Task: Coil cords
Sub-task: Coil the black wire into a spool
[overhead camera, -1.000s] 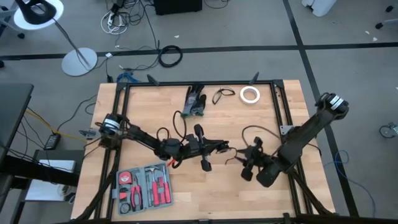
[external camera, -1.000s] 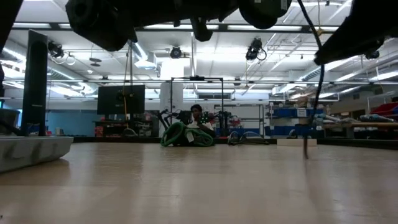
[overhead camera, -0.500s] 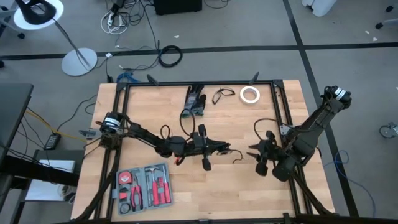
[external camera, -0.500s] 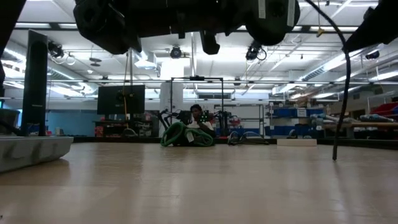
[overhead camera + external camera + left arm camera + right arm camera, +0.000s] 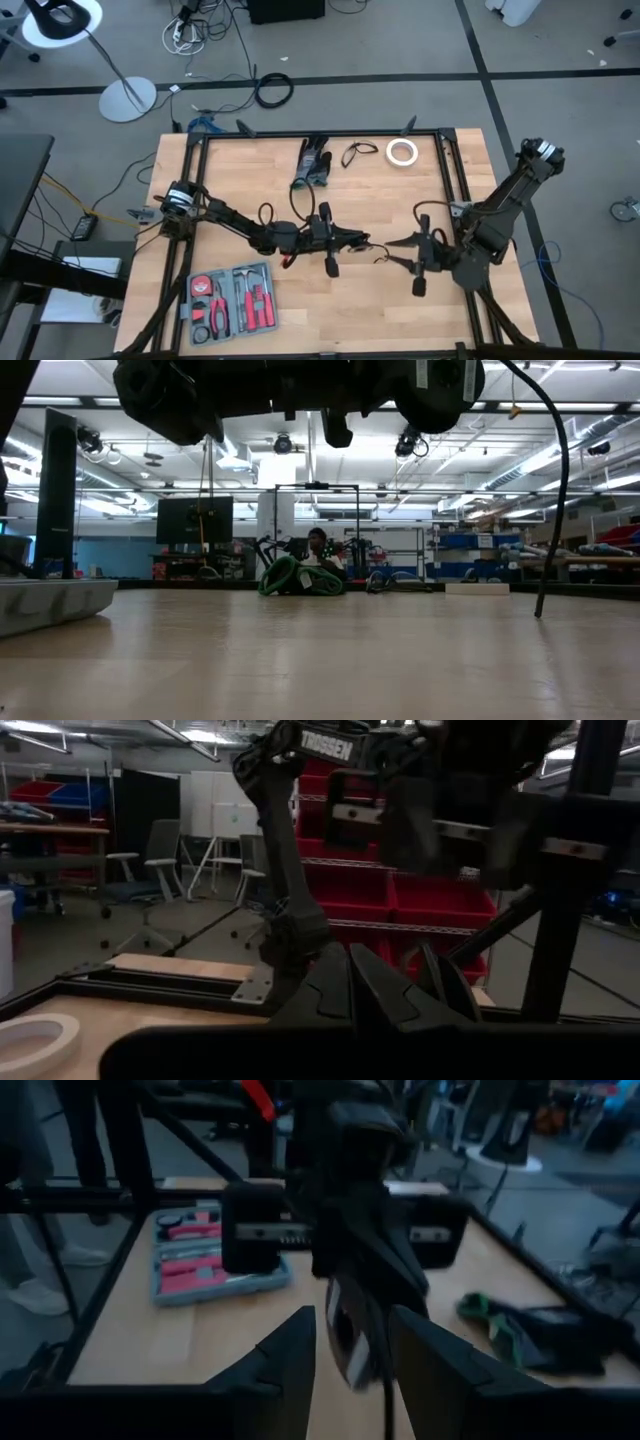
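Note:
My left gripper [image 5: 360,240] and my right gripper [image 5: 405,255] face each other above the middle of the table. The left one [image 5: 365,988] is shut; a short thin stretch of black cord [image 5: 379,254] hangs at its tips. The right gripper [image 5: 355,1350] has nothing between its two spread fingers. The cord's loose tail [image 5: 432,209] arches up and out from the left gripper. In the low view this tail [image 5: 562,480] curves over and hangs down, its free end [image 5: 540,610] low over the table. My left gripper is shut on the thin cord at its fingertips, coming level from the table's left; which part it has is too small to tell. My right gripper holds nothing between its fingers, coming from the table's right and slanting a little down. The cord is lifted clear, its tail hanging slack.
A grey tool tray [image 5: 231,301] lies at the near left. Along the far edge are a green-and-black object [image 5: 313,165], a small loose cord loop [image 5: 355,153] and a white tape roll [image 5: 402,152]. Black frame rails [image 5: 448,170] border the table.
My right gripper has risen, drawn back toward the table's right edge and rolled about its own line. The hanging tail has swung toward the right, its arch standing higher now. The left gripper has kept its place.

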Available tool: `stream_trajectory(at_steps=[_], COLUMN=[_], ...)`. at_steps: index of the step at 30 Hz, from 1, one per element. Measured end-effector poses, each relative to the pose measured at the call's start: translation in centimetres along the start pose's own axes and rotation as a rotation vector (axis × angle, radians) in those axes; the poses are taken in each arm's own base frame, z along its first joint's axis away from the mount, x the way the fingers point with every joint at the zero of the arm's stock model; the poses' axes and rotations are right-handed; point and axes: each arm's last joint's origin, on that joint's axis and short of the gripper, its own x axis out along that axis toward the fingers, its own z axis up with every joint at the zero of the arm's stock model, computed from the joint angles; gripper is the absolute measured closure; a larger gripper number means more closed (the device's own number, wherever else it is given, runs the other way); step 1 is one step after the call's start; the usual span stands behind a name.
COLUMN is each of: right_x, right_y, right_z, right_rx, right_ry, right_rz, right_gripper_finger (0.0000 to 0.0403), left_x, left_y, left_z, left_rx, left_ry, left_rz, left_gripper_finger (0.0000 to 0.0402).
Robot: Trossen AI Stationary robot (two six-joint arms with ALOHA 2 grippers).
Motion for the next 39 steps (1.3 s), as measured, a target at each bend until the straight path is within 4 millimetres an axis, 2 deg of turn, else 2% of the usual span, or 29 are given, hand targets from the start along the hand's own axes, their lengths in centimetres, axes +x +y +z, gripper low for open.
stream_trajectory(at_steps=[7, 10, 15, 22, 27, 39], right_x=[2.9, 3.4, 2.2, 0.3, 0.2, 1.1], right_y=[1.1, 1.0, 0.8, 1.5, 1.9, 1.4], right_z=[0.1, 0.3, 1.0, 2.6, 2.7, 2.0], right_rx=[-0.038, -0.044, -0.019, -0.016, -0.043, -0.043], right_ry=[-0.031, -0.041, -0.073, -0.186, -0.211, -0.148], right_rz=[0.002, -0.003, 0.037, 0.115, 0.125, 0.084], right_gripper_finger=[0.0275, 0.0275, 0.0275, 0.0275, 0.0275, 0.0275], left_x=[1.0, 1.8, 2.1, 1.6, 1.4, 1.4], left_y=[-0.8, -1.7, -2.9, -3.5, -3.6, -4.0], left_z=[0.7, 1.2, 2.6, 5.5, 5.8, 6.3], left_rx=[-0.014, 0.015, 0.036, 0.057, 0.08, 0.054], left_ry=[0.023, 0.059, 0.028, -0.029, -0.016, -0.032], left_rz=[-0.01, -0.044, -0.076, -0.066, -0.032, -0.028], left_gripper_finger=[0.0402, 0.0402, 0.0402, 0.0402, 0.0402, 0.0402])
